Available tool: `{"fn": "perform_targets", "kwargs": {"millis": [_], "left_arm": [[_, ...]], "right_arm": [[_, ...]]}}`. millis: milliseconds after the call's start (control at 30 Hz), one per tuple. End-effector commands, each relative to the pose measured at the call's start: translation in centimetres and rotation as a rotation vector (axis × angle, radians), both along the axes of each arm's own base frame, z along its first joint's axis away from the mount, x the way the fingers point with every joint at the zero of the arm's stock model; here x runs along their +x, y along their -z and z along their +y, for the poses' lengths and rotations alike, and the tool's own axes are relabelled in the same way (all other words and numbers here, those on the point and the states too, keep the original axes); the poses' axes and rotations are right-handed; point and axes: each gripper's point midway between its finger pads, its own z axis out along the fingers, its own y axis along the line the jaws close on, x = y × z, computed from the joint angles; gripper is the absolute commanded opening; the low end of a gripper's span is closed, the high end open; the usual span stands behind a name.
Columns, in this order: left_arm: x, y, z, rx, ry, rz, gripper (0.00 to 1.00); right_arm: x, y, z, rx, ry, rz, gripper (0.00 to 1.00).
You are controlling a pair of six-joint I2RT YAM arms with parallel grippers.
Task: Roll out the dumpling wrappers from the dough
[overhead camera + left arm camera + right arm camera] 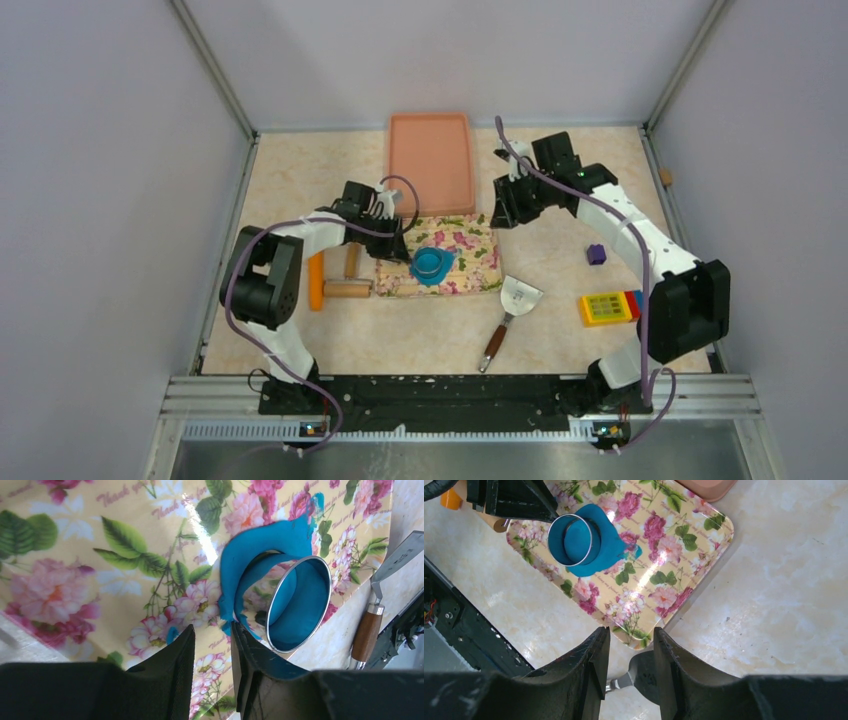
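Left gripper (212, 647): fingers set narrow, a slim gap between them with nothing in it. It sits low at the left edge of the floral mat (470, 262). Its right finger (247, 675) is just beside a thin strip of the dough (260, 542); I cannot tell whether they touch.

Right gripper (630, 652): also narrow and empty. It is up above the table near a corner of the mat. The blade of the scraper (520, 295) shows through the gap below it.

The dough is a bright blue ragged sheet on the middle of the mat, with a hole through which the mat pattern shows. The metal ring cutter (573, 539) stands on the dough. Blue fills its inside (576, 542). I cannot tell whether that is a cut wrapper or uncut sheet.

Writing: pink script across the mat reads "Thank you" (120, 495), repeated in rows. The remaining words are too blurred to read.

Other items, top view:
- A pink tray (431, 160) lies behind the mat, touching its far edge.
- A wooden rolling pin (347, 289) and an orange piece (316, 282) lie left of the mat.
- The scraper has a wooden handle and lies near the mat's front right corner.
- A small purple block (596, 254) and a yellow-red-blue toy brick (608, 307) lie well to the right. The brick's green top panel is unreadable.
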Motion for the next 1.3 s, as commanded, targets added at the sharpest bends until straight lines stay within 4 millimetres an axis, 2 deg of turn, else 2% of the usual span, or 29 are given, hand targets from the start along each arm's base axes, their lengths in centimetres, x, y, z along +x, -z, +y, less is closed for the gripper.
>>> {"fn": "perform_targets", "kwargs": {"millis": [0,233,367,533,767,933,1000,1267], "left_arm": [[0.8,0.4,-0.3,0.019,-0.002,-0.019,0.35],[-0.9,0.3,-2.0,-0.103,0.051,0.053,0.31],[-1.5,0.2,-2.0,-0.137,0.059,0.085,0.40],[-1.2,0.5,-0.7,-0.133,0.006,0.122,0.45],[-0.3,-0.6,1.7,-0.174,-0.105,0.097,0.46],[-1.0,-3.2,-0.3,-0.393,-0.037,0.067,0.51],[-0.6,-3.9,-0.8,-0.460,-0.022,0.009,0.54],[-0.2,-2.8,-1.3,-0.537,-0.057,-0.032,0.59]], "right_arm": [[-0.1,-1.1,-0.4,0.002,0.000,-0.045,0.38],[-0.2,-0.7,-0.7,-0.004,0.008,-0.041,0.38],[-0.4,-0.3,-1.0,-0.006,0.019,-0.030,0.37],[-0.4,-0.1,-1.0,-0.006,0.022,-0.027,0.37],[-0.2,0.4,-0.8,-0.002,0.020,-0.013,0.37],[-0.1,1.1,-0.9,-0.018,0.012,0.004,0.36],[-0.2,1.5,-1.0,-0.032,0.002,0.010,0.36],[0.4,2.5,-1.6,-0.097,-0.024,0.017,0.35]]}}
